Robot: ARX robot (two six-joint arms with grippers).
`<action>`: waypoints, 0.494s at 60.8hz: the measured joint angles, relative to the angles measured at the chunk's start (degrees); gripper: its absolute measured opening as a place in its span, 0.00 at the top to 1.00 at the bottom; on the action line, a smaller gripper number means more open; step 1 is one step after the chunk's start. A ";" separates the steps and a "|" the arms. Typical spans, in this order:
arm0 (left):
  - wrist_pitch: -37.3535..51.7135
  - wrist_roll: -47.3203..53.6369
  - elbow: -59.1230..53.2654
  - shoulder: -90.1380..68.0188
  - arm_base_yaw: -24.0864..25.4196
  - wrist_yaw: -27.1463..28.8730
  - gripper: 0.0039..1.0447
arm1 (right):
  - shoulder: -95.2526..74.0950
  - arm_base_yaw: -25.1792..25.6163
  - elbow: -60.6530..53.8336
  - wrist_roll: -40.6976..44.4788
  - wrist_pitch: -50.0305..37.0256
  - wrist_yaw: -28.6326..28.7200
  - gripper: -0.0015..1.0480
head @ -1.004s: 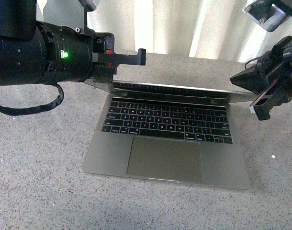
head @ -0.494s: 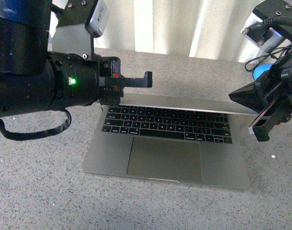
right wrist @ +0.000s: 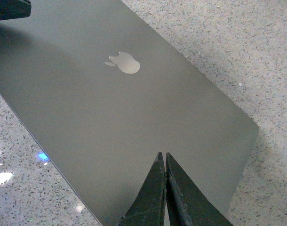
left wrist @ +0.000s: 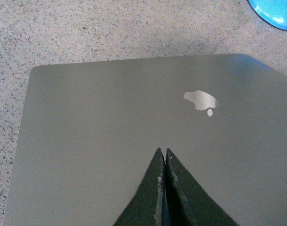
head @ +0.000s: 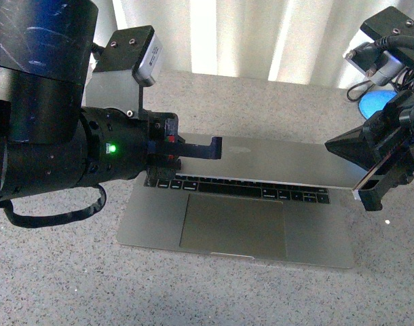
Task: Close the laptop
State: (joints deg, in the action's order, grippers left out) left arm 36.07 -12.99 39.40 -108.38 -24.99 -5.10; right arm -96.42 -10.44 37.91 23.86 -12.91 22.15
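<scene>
L gripper [left wrist: 163,153]: jaws pressed tight together, nothing btwn them, nothing held. Prob. shut on purpose, so the two fingers make one blunt pusher, since closing needs a push, not a grip. Its tip sits over bare lid [left wrist: 101,122], on the robot's L of the logo [left wrist: 201,100]. Can't tell from the wrist view whether it actually touches the metal. Front view puts the fingers on or just above the lid's L part, w/ the arm reaching in low & roughly level from the L. R gripper [right wrist: 162,157]: also fully shut & empty, tip over the lid toward its R end, near a corner; contact again unclear. One arm per side looks like a way to press evenly, so the lid doesn't twist on its hinge. Laptop [head: 309,238] lies flat on the table [head: 51,278], straight in front of the robot, btwn the two arms. Lid is tipped well fwd, low over the base but not shut: the front rows of the keyboard [head: 261,191] & the whole trackpad [head: 233,226] show past its edge. So the task looks mostly done. The last bit prob. wants a slow downward ease w/ both tips, as a hard drop could slap screen onto keys. Blue thing [head: 378,105] at back R, well apart, not involved.
</scene>
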 joint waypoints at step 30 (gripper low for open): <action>0.87 -0.66 -1.29 -0.04 0.24 -0.04 0.97 | -0.55 -0.48 -3.19 -1.62 -1.86 -0.11 0.99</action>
State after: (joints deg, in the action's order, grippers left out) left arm 36.95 -13.65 38.11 -108.42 -24.75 -5.15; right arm -96.97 -10.92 34.72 22.24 -14.76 22.04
